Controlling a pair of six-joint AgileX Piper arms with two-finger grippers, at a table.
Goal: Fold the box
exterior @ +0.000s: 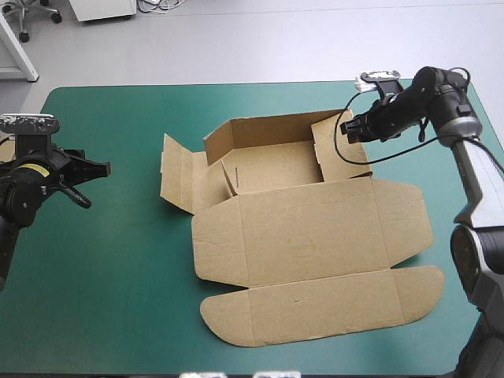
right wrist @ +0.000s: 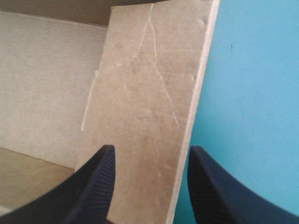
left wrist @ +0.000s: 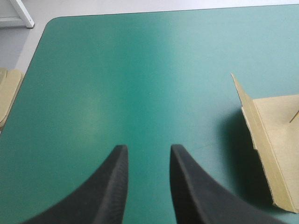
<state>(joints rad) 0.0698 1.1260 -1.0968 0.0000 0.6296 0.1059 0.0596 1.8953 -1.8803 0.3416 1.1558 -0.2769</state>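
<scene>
- The box (exterior: 307, 236), a cut sheet of brown board with a matt, lightly creased face, lies at the middle of the counter (exterior: 118, 299), slightly toward its right side, on the smooth teal-green cover (left wrist: 140, 70).
- Its far part is half formed. The back wall (exterior: 260, 130) stands raised, a short side flap (exterior: 335, 146) stands up at the right end, and the flaps at the left end (exterior: 177, 177) are splayed outward, partly lifted off the cover.
- The floor between these walls shows plain brown board.
- The wide lid panel (exterior: 315, 228) lies flat toward the near edge and ends in a long tuck flap with rounded corners (exterior: 315, 307).
- The right tool (exterior: 346, 130) is at the box's far right corner. Its ribbed black fingers stand well apart, with the upright side flap (right wrist: 149, 84) ahead of the gap between them; it grips nothing.
- The left tool (exterior: 96, 183) sits near the counter's left edge, well apart from the box. Its fingers (left wrist: 117, 186) are parted over bare cover and hold nothing.
- From the left wrist, the box's left flap (left wrist: 275, 135) shows off to one side.
- A pale strip of board (left wrist: 9, 93) lies at the counter's left edge.
</scene>
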